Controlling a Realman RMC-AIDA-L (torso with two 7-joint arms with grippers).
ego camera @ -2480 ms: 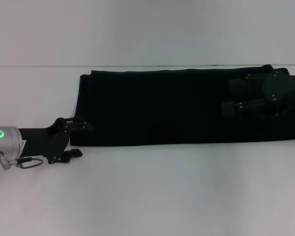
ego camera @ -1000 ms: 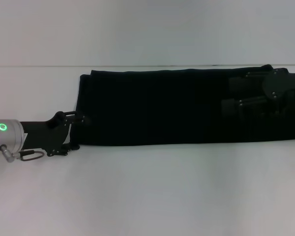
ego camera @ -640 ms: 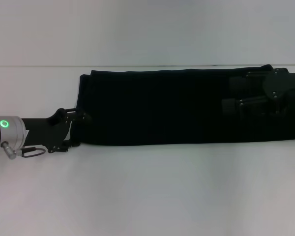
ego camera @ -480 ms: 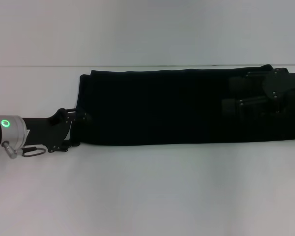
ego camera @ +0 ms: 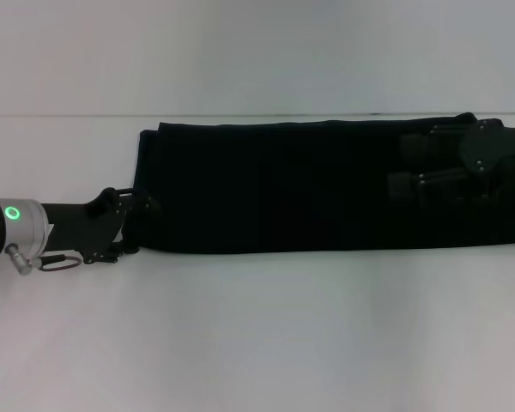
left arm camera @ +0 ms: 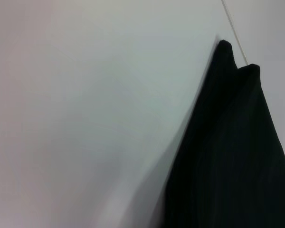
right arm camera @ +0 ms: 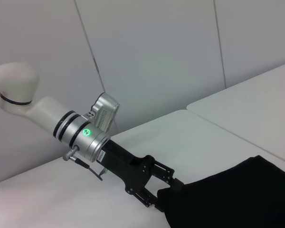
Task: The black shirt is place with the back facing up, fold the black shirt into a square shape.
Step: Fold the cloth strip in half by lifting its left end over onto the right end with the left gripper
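One long black band is what we have to work with: the black shirt (ego camera: 309, 184) lies flat on the white worktop (ego camera: 266, 335), already narrowed lengthwise, running from about 9 o'clock to 3 o'clock across the head view, with its near edge straight and its far edge close to the seam at 12 o'clock. Our left hand (ego camera: 130, 227) sits at the shirt's 9 o'clock end, at the near corner, its two fingers spread either side of the hem; in the right wrist view that hand (right arm camera: 162, 192) meets the cloth edge, but we cannot tell whether it has closed on fabric. Our right hand (ego camera: 408, 172) rests over the 3 o'clock end, black against black, and it is fully open and holds nothing. The left wrist view shows only the shirt's corner (left arm camera: 237, 156) lying on bare worktop. We judge the step in hand to be taking the 9 o'clock end with our left hand, to drag the shirt left. To do it well, we should pinch every layer at the corner, not just the top one, lift both near and far corners evenly, draw the end toward 9 o'clock, and keep edges straight so the later fold reads square.
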